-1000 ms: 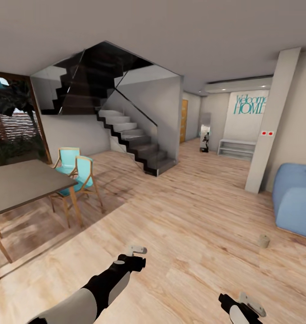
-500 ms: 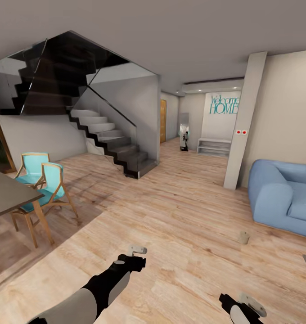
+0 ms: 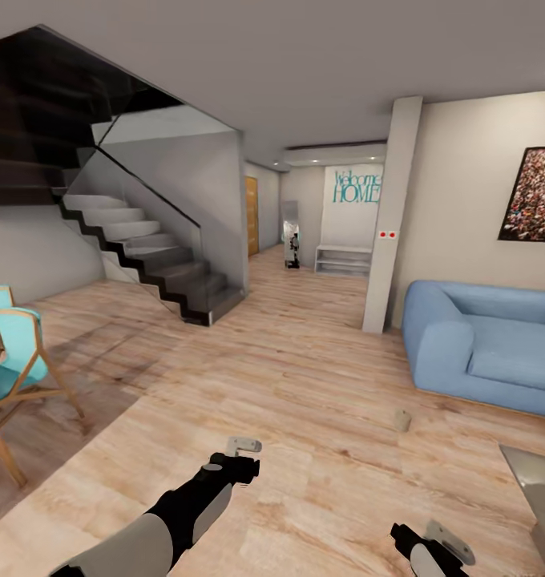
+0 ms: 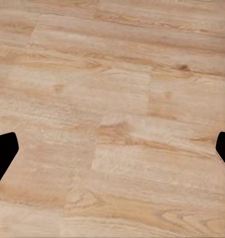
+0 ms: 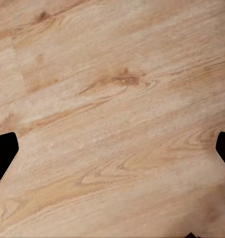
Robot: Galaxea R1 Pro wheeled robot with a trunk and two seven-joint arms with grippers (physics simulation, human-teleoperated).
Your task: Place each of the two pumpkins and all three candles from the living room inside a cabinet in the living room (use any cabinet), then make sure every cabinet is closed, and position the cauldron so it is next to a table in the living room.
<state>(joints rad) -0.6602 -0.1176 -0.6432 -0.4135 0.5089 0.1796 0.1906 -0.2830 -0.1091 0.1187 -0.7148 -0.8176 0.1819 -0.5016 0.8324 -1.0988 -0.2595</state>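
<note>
- The left tool (image 3: 242, 445) hangs low over the wood plank floor (image 3: 304, 385) at the end of a black-and-white arm (image 3: 176, 513). Its fingers are spread wide with nothing between them; in the left wrist view the two dark fingertips (image 4: 3, 153) sit at opposite edges with bare planks between.
- The right tool (image 3: 445, 545) shows at the bottom edge of the head view, also above bare floor. In the right wrist view its dark fingertips (image 5: 3, 156) stand far apart, holding nothing.
- A candle (image 3: 401, 420), a short tan stub, stands on the floor ahead of the right tool, just in front of the blue sofa (image 3: 489, 344) and apart from both tools.
- A corner of a pale glassy tabletop (image 3: 537, 481) enters at the lower right, near the candle but not touching it.
- The sofa sits against the right wall under a dark-framed picture (image 3: 535, 194).
- A pale square pillar (image 3: 391, 216) with two small red marks stands just left of the sofa.
- Beyond the pillar a hallway runs back to a wall with teal "Welcome HOME" lettering (image 3: 356, 186) and a low white shelf (image 3: 343, 260) under it.
- A staircase (image 3: 144, 248) with dark steps and a glass side panel rises at the left.
- A teal chair (image 3: 12, 369) with wooden legs stands at the far left edge.
</note>
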